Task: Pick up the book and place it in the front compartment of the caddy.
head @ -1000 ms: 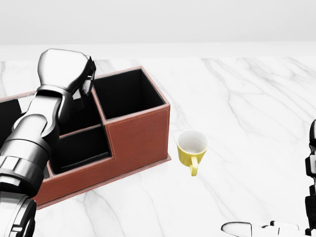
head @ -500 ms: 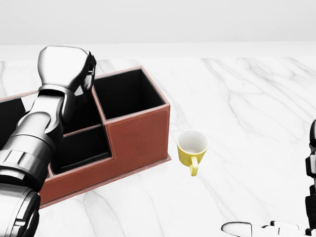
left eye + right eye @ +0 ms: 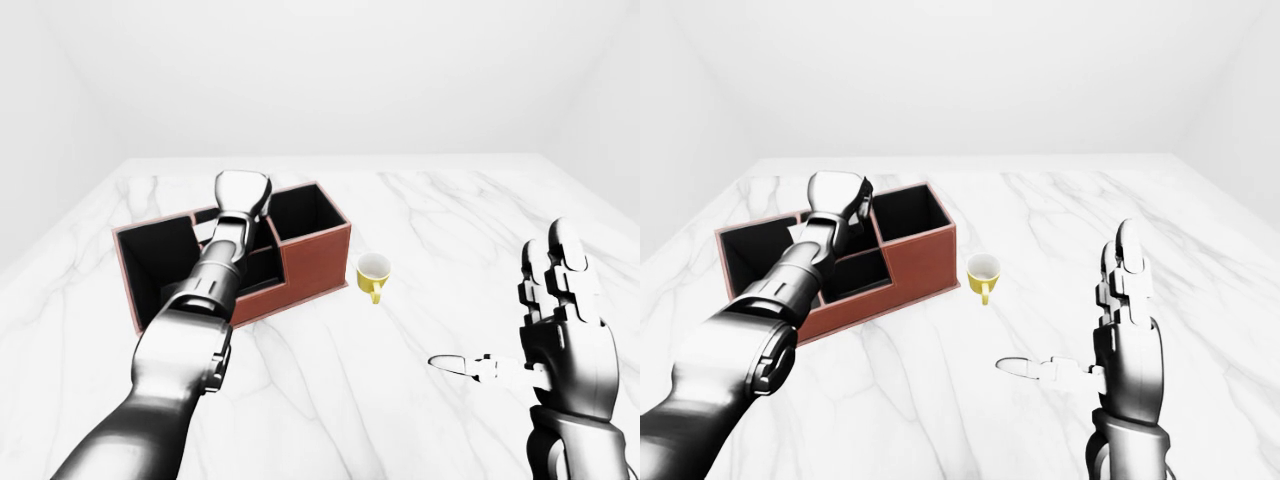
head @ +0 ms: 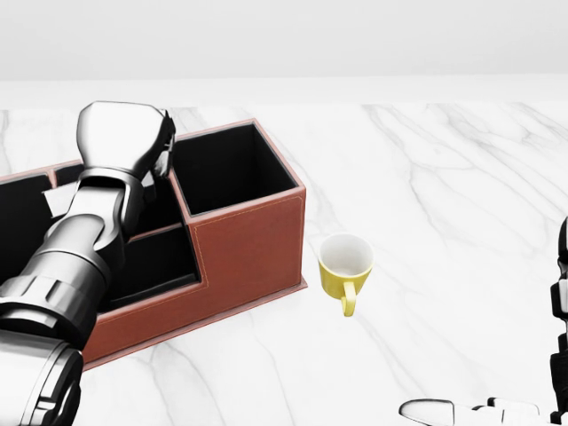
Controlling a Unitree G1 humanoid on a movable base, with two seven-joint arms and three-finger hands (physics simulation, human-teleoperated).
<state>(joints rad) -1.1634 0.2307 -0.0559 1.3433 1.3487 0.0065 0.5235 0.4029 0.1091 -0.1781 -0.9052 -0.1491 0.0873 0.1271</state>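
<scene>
Right robot hand [image 3: 560, 330] hangs nearest, fingers spread, empty. Beyond it sits the yellow mug [image 4: 345, 266] on the marble surface [image 4: 444, 195]. Left robot hand [image 4: 124, 142] hovers over the caddy [image 4: 248, 240]; its grip can't be read, and the book is hidden. A loose grip could drop it into the wrong compartment.

Stitched brown leather-look caddy [image 4: 248, 240], glossy yellow mug [image 4: 345, 264], polished white marble table [image 4: 444, 195].

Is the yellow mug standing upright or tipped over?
Upright. The yellow mug sits on the marble table with its open mouth up and white inside showing, standing apart from the caddy.
</scene>
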